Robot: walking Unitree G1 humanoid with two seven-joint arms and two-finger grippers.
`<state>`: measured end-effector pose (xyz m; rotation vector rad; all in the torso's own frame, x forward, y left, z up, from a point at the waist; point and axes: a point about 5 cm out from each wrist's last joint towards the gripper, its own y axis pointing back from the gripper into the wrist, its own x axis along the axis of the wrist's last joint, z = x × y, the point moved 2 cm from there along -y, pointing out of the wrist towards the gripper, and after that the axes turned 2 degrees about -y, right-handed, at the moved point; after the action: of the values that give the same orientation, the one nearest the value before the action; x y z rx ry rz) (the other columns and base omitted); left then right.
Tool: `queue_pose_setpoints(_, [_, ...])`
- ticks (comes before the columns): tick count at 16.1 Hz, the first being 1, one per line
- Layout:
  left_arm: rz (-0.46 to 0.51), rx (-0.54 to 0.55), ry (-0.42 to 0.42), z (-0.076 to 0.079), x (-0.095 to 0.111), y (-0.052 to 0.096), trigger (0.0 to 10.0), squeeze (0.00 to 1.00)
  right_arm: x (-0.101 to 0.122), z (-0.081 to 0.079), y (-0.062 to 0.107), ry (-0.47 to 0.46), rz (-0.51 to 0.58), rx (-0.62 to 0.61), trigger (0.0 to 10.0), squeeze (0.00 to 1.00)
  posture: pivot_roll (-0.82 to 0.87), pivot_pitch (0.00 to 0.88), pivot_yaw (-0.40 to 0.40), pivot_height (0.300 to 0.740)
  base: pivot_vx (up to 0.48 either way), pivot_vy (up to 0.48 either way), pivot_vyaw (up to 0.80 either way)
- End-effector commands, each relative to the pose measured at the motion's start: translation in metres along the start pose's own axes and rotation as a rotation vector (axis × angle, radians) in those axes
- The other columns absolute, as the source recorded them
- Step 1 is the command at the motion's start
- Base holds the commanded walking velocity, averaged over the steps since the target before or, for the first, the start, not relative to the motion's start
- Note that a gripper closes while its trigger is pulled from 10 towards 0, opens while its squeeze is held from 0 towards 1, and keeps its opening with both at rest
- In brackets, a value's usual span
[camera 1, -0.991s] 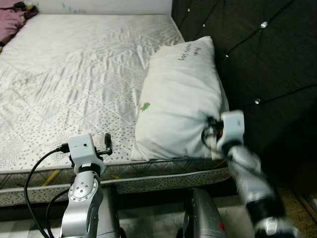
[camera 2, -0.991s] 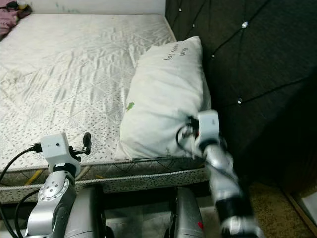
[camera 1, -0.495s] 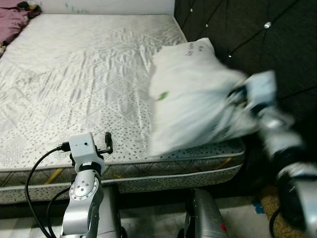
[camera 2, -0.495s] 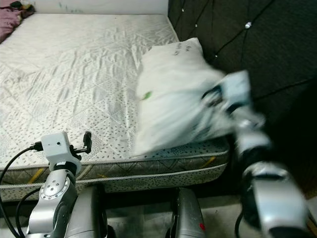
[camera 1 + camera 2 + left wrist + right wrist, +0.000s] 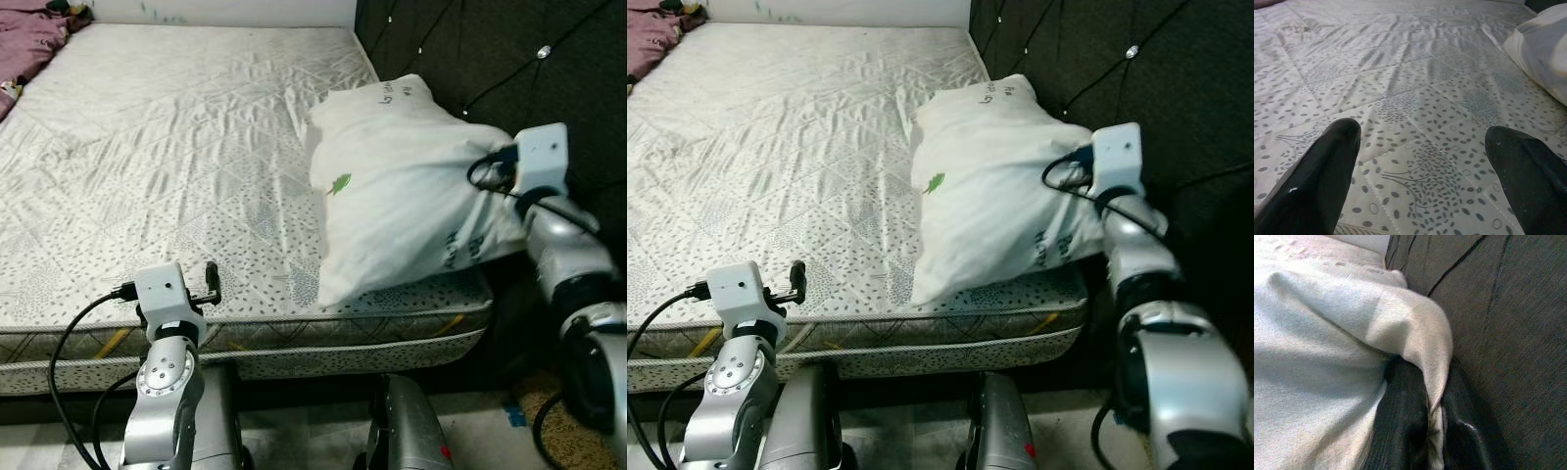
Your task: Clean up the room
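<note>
Right wrist view shows the right gripper (image 5: 1432,431) with its two black fingers (image 5: 1403,421) pressed together on a fold of white pillow (image 5: 1317,347) cloth; the fabric runs down into the narrow slit between them, so the claw is clamped on the pillow's edge. Just beside the fingers rises the dark padded headboard (image 5: 1498,323).

From the head camera, the pillow (image 5: 402,196) lies on the mattress (image 5: 176,166) at its right edge near the front corner, close against the headboard (image 5: 490,59). Its near end stops just short of the mattress's front edge, and the corner on the headboard side is bunched where the right gripper (image 5: 487,174) has hold of it. A small green mark sits on the pillow's face, and some dark writing shows near its far end.

The left gripper (image 5: 1422,166) hangs low over the front edge of the mattress, towards the left corner, with its fingers (image 5: 1317,176) spread wide apart and nothing between them but the patterned mattress cover below. The fingertips do not touch the cover. The pillow is well apart from this claw.

At the mattress's far left corner lies a heap of purple cloth (image 5: 29,34).
</note>
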<state>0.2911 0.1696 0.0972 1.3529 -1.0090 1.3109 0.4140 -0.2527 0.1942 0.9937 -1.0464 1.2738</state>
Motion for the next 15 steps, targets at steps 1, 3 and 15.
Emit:
queue_pose_setpoints(1, [-0.011,-0.002,-0.007,0.001,-0.004,0.001,10.0,0.0,0.012,-0.004,-0.001,0.004,0.07,0.017,0.6,0.0,0.08,0.049,-0.036,0.54,0.0,0.0,0.0])
queue_pose_setpoints(3, [-0.01,-0.009,-0.008,0.001,-0.003,-0.001,10.0,0.0,-0.011,-0.026,0.004,0.001,0.025,0.056,10.0,0.0,0.07,0.051,-0.024,0.54,0.0,0.0,0.0])
queue_pose_setpoints(15, [-0.011,-0.004,-0.005,0.0,-0.005,0.0,10.0,0.0,0.016,-0.038,0.007,0.103,0.21,0.019,10.0,1.0,0.07,0.052,-0.034,0.54,0.0,0.0,0.0])
